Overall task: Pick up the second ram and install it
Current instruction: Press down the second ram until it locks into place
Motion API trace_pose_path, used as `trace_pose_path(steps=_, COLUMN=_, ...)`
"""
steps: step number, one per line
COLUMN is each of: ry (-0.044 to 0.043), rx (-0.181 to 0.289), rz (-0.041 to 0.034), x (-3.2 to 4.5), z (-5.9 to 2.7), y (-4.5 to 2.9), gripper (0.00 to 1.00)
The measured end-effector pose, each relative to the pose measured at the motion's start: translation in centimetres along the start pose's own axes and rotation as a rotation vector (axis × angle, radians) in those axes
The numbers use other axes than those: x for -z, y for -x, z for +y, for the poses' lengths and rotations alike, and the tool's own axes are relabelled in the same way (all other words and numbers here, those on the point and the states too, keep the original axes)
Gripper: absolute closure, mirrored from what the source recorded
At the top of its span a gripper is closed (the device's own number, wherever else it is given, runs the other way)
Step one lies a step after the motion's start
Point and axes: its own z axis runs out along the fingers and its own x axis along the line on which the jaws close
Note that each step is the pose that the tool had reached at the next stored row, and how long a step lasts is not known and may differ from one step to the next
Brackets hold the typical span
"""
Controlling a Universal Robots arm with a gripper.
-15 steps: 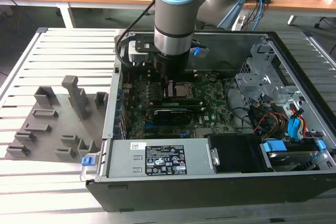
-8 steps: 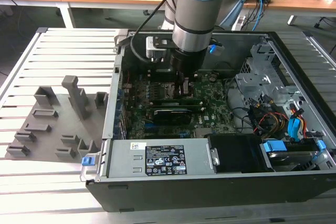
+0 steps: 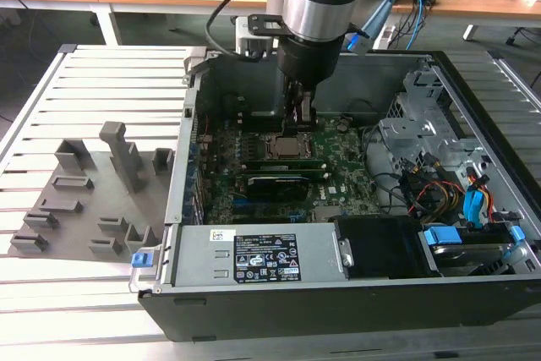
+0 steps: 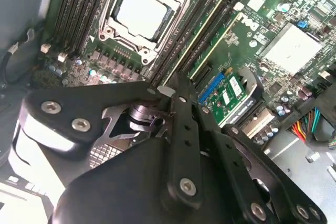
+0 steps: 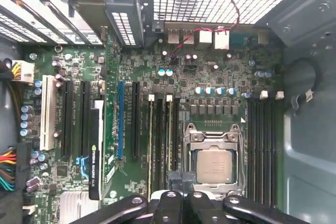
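We are reaching down into the open computer case [image 3: 473, 293], which is sitting on the slatted counter [image 3: 101, 73], with our jaws [image 3: 301, 121] hanging just above the motherboard [image 3: 338, 183] beside the processor socket [image 3: 286, 146]. In the second wrist view, the jaws [image 4: 169, 94] are looking nearly closed at the tips, right over the memory slots next to the processor socket [image 4: 143, 11]; nothing is pinched between them. Two green-edged sticks are already standing side by side in those slots, and the one we are taking for the second ram [image 4: 216, 48] is sitting upright in the slot farther from the socket. The grey holder tray [image 3: 93, 200] is lying on the counter at the exterior view's left of the case.
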Motion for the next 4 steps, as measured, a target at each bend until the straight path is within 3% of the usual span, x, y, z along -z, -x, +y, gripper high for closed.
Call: trace_pose_path(steps=4, ry=0.0, rx=0.0, rz=-0.0002, x=0.0, z=0.0, y=0.0, gripper=0.89)
